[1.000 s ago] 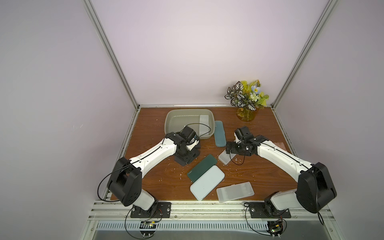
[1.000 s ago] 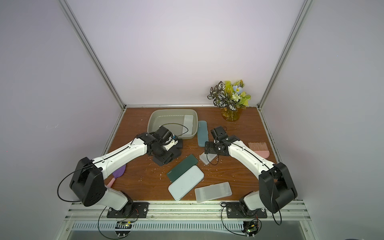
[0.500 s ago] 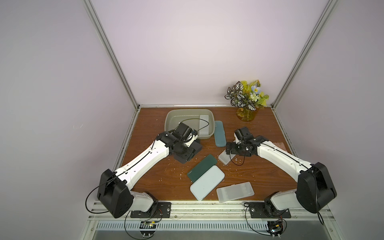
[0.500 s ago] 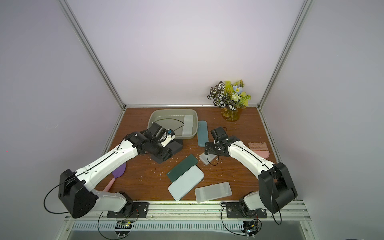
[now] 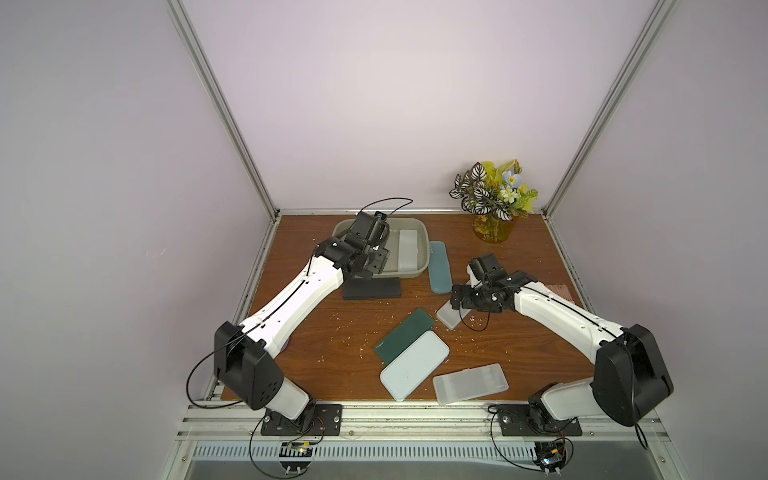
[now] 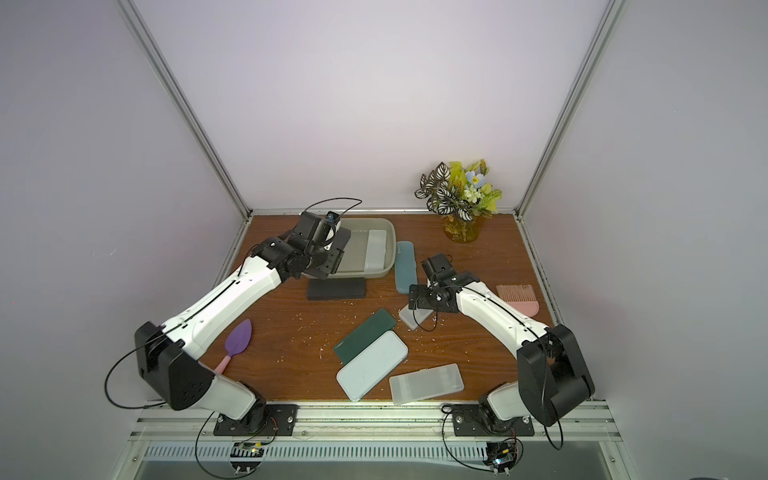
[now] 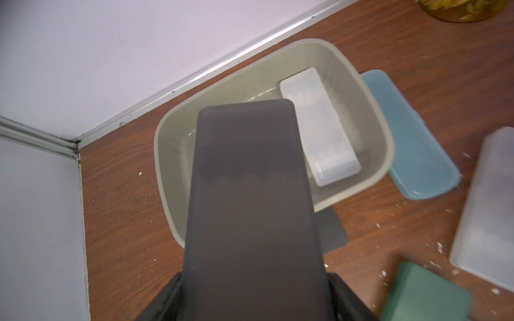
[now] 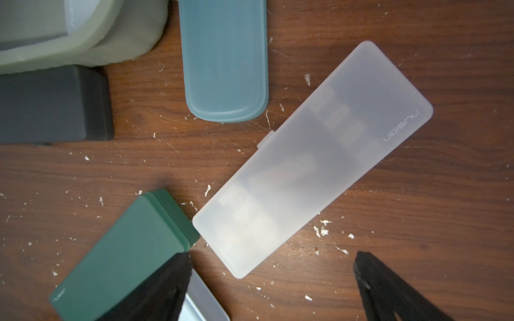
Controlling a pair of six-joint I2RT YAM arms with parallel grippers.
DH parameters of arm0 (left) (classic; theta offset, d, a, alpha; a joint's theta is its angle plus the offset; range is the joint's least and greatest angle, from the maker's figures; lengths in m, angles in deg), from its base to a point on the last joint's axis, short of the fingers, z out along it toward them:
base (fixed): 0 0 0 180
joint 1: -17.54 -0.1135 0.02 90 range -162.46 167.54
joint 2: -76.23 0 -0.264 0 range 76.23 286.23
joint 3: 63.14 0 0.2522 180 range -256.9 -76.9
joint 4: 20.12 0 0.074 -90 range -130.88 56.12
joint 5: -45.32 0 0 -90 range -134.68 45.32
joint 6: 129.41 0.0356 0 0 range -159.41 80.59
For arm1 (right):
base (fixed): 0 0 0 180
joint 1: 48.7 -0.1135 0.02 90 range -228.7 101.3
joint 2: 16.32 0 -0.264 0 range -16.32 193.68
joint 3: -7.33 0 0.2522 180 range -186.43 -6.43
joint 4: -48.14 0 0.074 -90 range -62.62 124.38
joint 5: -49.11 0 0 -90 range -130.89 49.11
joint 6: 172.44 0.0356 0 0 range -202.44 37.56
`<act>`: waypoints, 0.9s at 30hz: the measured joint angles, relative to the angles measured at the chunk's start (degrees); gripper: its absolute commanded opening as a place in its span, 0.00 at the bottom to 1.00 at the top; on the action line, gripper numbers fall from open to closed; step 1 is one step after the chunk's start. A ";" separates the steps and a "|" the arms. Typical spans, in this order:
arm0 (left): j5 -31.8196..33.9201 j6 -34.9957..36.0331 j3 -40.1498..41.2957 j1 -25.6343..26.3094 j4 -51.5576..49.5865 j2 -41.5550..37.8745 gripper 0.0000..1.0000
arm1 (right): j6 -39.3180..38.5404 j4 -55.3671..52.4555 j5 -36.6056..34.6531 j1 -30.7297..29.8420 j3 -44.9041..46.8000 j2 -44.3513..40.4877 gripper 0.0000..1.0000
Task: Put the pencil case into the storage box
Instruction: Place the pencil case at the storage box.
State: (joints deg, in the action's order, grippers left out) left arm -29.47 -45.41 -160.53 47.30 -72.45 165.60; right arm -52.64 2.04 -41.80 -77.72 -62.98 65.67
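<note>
Over the storage box [image 5: 409, 272], back left of the table [image 5: 332, 332]: left gripper [image 7: 256, 278] clamps a dark grey pencil case [image 7: 250, 194] by its long sides, one finger [image 7: 164, 303] on each side. The case's far end reaches over the box's interior, next to a white case [image 7: 319, 127] that lies flat along the box's right wall. Whether the held case touches the box floor: cannot tell.

Second dark case [image 5: 372, 288] lies flat on the table, just in front of the box. Teal case [image 5: 439, 268] sits just beside the box's right wall.

Right gripper [image 8: 272, 257] is spread wide, holding nothing, above the near end of a frosted case [image 8: 311, 161].

Dark green case [image 5: 403, 340] and pale blue case [image 5: 414, 365] lie side by side, touching, mid-table. Another frosted case [image 5: 469, 383] lies near the front edge.
</note>
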 measured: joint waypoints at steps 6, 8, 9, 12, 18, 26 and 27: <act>1.81 -1.20 0.98 -5.90 8.87 7.61 0.71 | -0.02 0.11 1.36 0.17 -0.22 0.42 0.99; 1.77 -1.29 0.98 -7.43 11.32 9.73 0.71 | -0.02 0.26 1.57 0.17 -0.22 0.63 0.99; 1.75 -1.29 0.94 -8.20 12.55 11.06 0.71 | -0.02 0.37 1.70 0.22 -0.22 0.76 0.99; 1.57 -1.14 0.85 -9.57 15.06 14.84 0.72 | -0.02 0.81 2.38 0.22 -0.22 1.01 0.99; 0.42 -0.48 -1.14 -10.80 17.27 22.47 0.73 | -0.09 1.75 3.23 0.22 -0.22 1.01 0.99; 0.55 2.27 -10.99 -11.72 17.86 29.92 0.73 | -0.76 2.19 4.39 0.42 -0.15 1.01 0.99; 0.55 2.67 -11.93 -11.78 17.84 30.62 0.73 | -0.87 2.23 4.48 0.52 -0.07 1.01 0.99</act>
State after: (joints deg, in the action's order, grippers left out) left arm -28.93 -42.74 -172.47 35.52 -54.61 196.22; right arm -53.51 4.27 -37.32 -77.19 -63.05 66.68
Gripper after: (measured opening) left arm 0.735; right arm 0.988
